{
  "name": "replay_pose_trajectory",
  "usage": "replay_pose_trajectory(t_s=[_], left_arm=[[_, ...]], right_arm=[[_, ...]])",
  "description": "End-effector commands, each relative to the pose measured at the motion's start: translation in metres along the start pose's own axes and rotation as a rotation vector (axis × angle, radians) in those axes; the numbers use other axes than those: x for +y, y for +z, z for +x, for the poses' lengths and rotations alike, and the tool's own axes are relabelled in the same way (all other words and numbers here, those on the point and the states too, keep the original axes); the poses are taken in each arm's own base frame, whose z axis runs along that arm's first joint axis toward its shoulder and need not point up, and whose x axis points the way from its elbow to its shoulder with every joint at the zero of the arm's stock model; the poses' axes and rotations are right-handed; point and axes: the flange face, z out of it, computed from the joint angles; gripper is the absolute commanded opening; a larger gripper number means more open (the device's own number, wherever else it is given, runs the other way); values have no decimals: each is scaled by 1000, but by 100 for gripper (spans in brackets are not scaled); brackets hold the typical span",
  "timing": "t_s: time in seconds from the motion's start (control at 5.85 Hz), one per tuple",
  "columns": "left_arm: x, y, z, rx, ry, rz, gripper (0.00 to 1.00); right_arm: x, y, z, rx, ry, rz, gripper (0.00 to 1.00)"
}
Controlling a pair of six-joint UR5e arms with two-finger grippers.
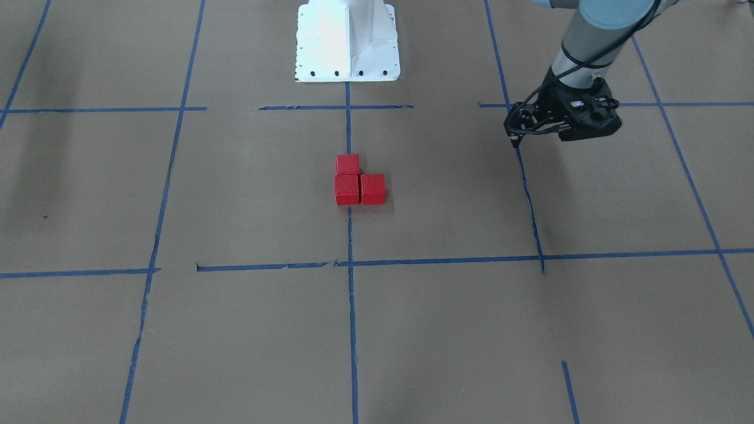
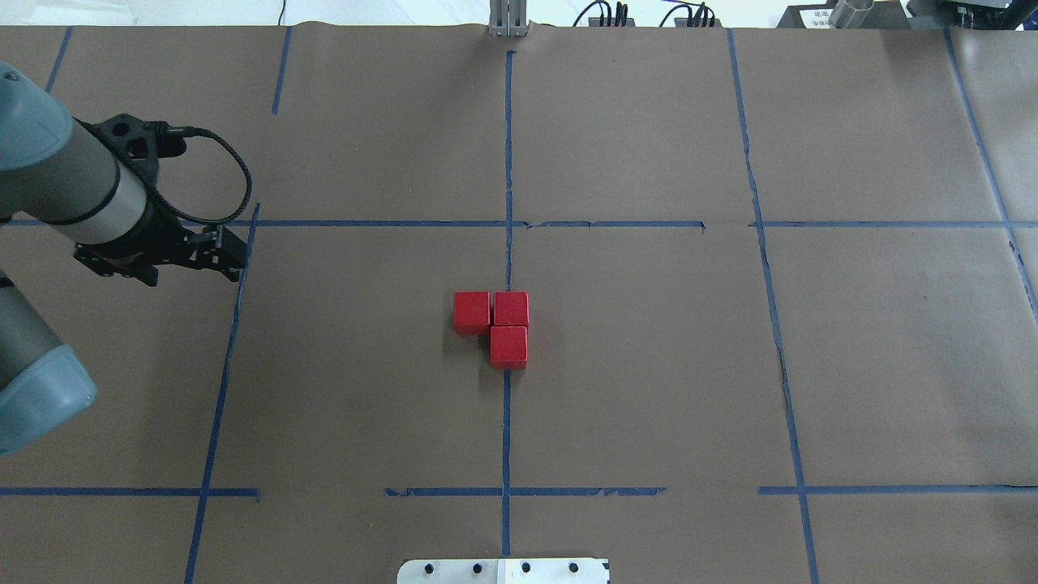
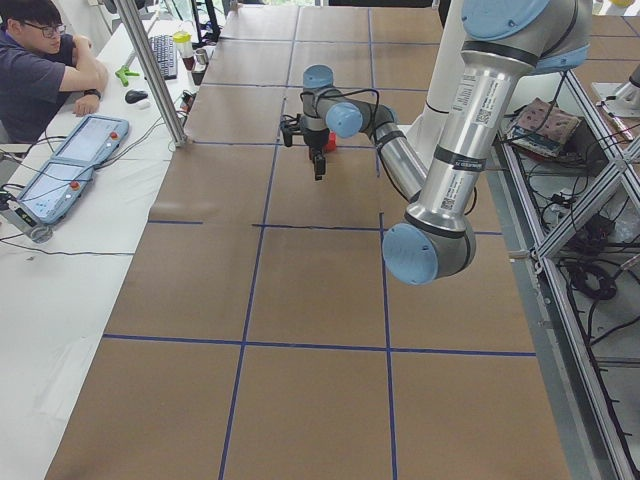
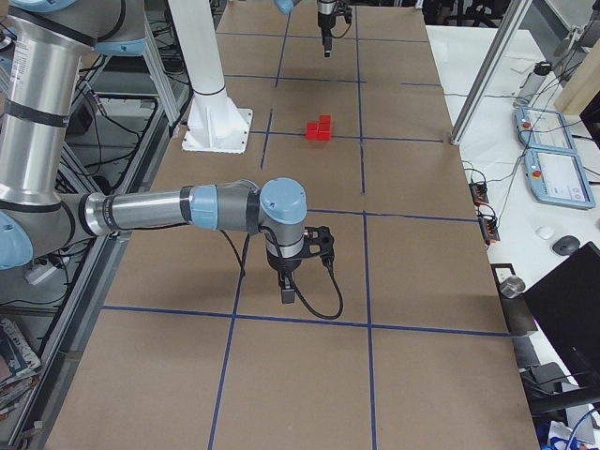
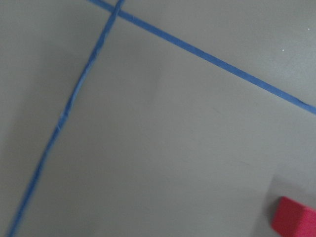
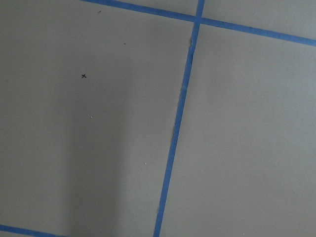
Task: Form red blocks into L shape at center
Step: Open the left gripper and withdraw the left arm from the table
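**A:** Where are the blocks?

**B:** Three small bright-red matte cubes (image 2: 511, 309) sit at the middle of a brown paper-covered bench (image 2: 649, 365), which is marked into squares by blue tape lines (image 2: 507, 162). The cubes touch one another and form an L. The corner cube lies on the centre tape line, the second is just beside it on the robot's left, and the third is on the side nearer the white robot base (image 1: 347, 41). The front-facing camera shows the same L (image 1: 347, 189).

**A:** And the arms?

**B:** The left gripper (image 1: 515, 136) hangs above a tape line, well apart from the cubes, on the robot's left side. Its fingers are wide apart with nothing between them. Its wrist camera sees bare paper, tape, and a red cube edge (image 5: 296, 217) in one corner.

**A:** The right one?

**B:** The right gripper (image 4: 288, 295) points down at the bench, far from the cubes. It shows only in the side view, so I cannot tell whether its fingers are apart or together.
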Motion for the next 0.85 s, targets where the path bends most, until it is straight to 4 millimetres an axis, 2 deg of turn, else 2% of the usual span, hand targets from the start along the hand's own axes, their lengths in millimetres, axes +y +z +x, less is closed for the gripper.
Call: replay_pose_trajectory(t_s=[0.0, 0.17, 0.51, 0.68], left_arm=[[-11, -10, -141, -23, 272, -48, 100], [-11, -13, -217, -52, 312, -58, 100], [-9, -8, -394, 10, 265, -91, 100], [7, -2, -458, 65, 195, -89, 100]], right_arm=[[-1, 0, 0, 0, 6, 1, 100], [-1, 1, 1, 0, 7, 0, 100], [-1, 1, 1, 0, 7, 0, 100], [-1, 1, 1, 0, 9, 0, 100]])
